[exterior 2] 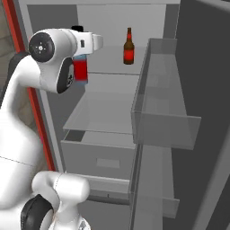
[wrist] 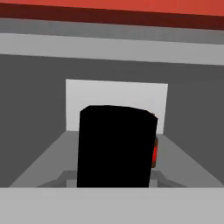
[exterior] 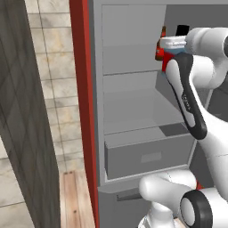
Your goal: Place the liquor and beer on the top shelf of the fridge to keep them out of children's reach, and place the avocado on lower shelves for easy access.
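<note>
One bottle, the liquor (exterior 2: 80,69), is clamped in the claw (exterior 2: 80,49) at top shelf (exterior 2: 112,67) height. Arm reaches up and forward into fridge (exterior: 82,89), wrist level. Beer (exterior 2: 129,46) stands upright around the shelf's middle.

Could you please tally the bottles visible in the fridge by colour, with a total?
Brown bottle: 1, the beer standing on the top shelf.
Blue bottle with red label: 1, the liquor, black cap up, behind the arm.
Total: 2
</note>
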Robot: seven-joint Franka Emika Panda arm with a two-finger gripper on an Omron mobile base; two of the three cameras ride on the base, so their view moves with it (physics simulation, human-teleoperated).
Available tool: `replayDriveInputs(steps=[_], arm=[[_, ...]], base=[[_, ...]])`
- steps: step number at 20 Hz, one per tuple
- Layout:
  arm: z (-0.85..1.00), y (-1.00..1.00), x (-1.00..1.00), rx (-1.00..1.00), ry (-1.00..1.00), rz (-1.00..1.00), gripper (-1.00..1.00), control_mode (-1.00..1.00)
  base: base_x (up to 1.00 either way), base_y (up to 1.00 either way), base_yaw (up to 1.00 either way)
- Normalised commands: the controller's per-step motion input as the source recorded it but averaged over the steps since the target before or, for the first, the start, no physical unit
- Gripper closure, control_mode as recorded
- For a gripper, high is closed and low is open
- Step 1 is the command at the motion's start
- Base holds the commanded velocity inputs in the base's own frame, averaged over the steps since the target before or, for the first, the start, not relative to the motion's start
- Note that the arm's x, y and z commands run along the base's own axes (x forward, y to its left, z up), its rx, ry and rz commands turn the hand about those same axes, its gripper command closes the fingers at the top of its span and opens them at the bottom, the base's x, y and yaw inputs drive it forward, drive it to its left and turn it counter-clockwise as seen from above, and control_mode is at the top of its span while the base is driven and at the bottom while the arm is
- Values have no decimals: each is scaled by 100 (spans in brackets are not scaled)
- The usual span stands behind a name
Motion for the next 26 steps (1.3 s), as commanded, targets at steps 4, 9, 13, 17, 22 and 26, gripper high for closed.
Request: replayDriveInputs(steps=[4, 9, 13, 17, 22, 26], arm=[[0, 0, 50, -2, 2, 0, 100, -100], [0, 0, 53, 0, 0, 0, 100, -100], [0, 0, 55, 0, 0, 0, 100, -100], [0, 0, 56, 0, 0, 0, 100, -100], [-8, 0, 55, 0, 0, 0, 100, -100], [-24, 0, 50, -1, 0, 0, 100, -100]], base=[[0, 0, 0], [0, 0, 0], [0, 0, 0], [0, 0, 0], [0, 0, 0], [0, 0, 0]])
